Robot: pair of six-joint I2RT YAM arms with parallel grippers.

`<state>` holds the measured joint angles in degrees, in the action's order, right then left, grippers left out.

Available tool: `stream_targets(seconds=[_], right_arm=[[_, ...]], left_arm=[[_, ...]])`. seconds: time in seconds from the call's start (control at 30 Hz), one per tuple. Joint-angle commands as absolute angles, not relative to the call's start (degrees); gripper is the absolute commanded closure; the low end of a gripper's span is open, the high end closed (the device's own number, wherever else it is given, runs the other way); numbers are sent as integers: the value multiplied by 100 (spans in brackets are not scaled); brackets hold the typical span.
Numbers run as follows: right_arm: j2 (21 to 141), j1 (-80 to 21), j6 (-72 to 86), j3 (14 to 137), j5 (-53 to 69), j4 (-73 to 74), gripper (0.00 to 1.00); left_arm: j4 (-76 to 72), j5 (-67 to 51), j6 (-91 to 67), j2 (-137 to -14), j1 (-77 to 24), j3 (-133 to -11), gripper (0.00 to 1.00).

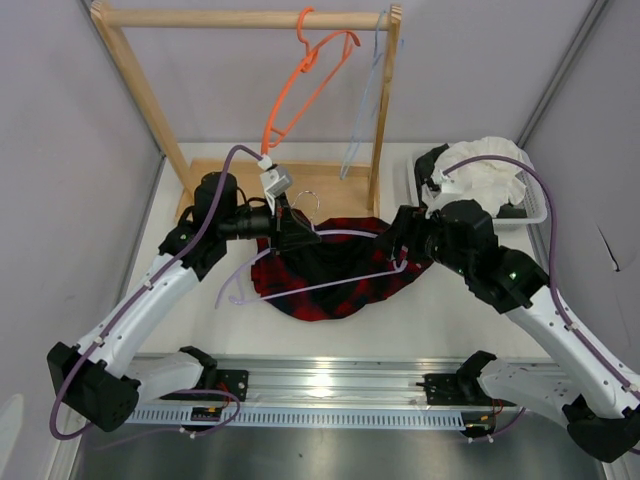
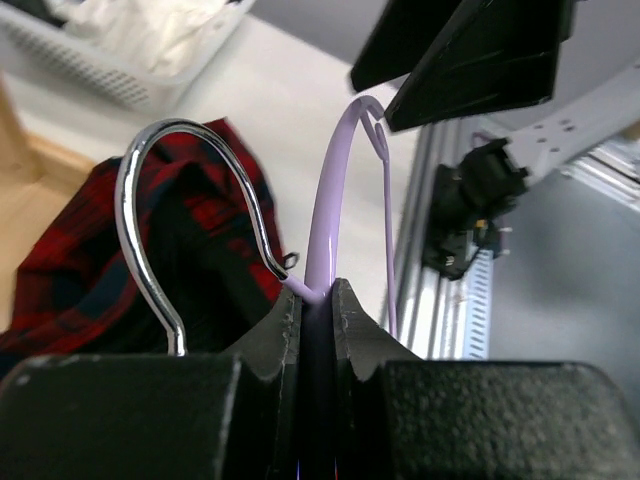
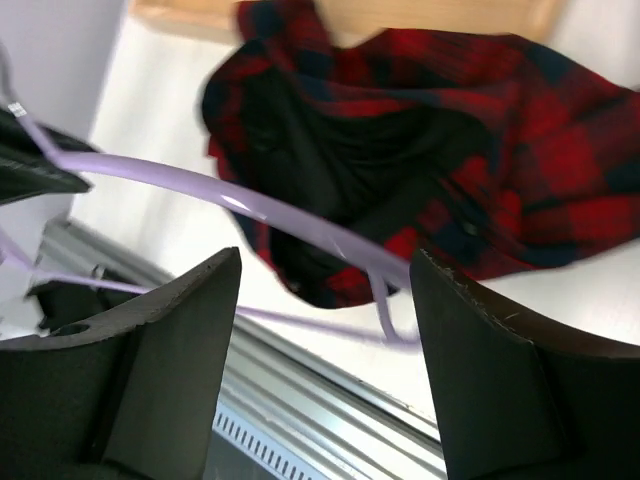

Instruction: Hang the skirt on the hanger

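Left side: my left claw (image 2: 317, 310) is pinched tight on the hanger (image 3: 262, 207), at the neck just below the metal hook (image 2: 185, 126). Grip looks firm, with the purple wire running straight out between the fingers.

Middle: the skirt (image 3: 520, 150) lies in a crumpled heap on the tabletop (image 1: 440, 310), between my two arms. The hanger sits over it. I cannot tell whether the lower bar touches the cloth.

Right side: my right claw (image 3: 325, 260) stands wide open. One arm of the hanger passes between its fingers, but nothing is gripped.

Step in hand, as I judge it: the hanger is under the control of the left claw alone and the skirt is not yet on it.

Next move: the right claw needs to back clear of the wire, drop to the skirt, and find a waist edge rather than a bunched fold. The left must keep the hanger steady meanwhile.

Orientation: the hanger's long axis runs left to right across the tabletop, with its left end a little nearer me. The hook points away, toward the back.
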<state>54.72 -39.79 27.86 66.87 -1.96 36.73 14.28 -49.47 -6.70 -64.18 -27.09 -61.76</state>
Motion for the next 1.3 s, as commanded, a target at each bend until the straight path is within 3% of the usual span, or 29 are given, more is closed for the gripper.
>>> stream_targets(seconds=[0.0, 0.1, 0.2, 0.27, 0.6, 0.9, 1.2, 1.27], right_arm=[[5449, -3859, 3251, 6733, -1388, 4139, 25], [5327, -3630, 3436, 6443, -1275, 4070, 30], [5177, -3490, 3629, 5960, -977, 3825, 48], [5028, -3419, 3709, 5565, -635, 3544, 54], [4510, -3349, 3823, 4554, -71, 3182, 77], [4351, -3357, 3964, 3526, 184, 2252, 75], [4605, -3384, 3973, 2409, 607, 423, 62], [4710, -3401, 3938, 2303, 519, 221, 64]], left_arm=[[1590, -4158, -238, -6284, -2716, -6170, 100], [1863, -3737, -27, -6284, -2733, -6196, 100], [2135, -3008, 316, -6284, -2829, -6205, 100], [2258, -2796, 553, -6275, -2900, -6196, 100], [2180, -3339, 940, -6135, -2935, -5863, 100], [2408, -3656, 967, -6310, -3076, -5836, 100], [2364, -3419, 940, -6346, -3138, -5809, 100], [2347, -3393, 923, -6346, -3129, -5836, 100]])
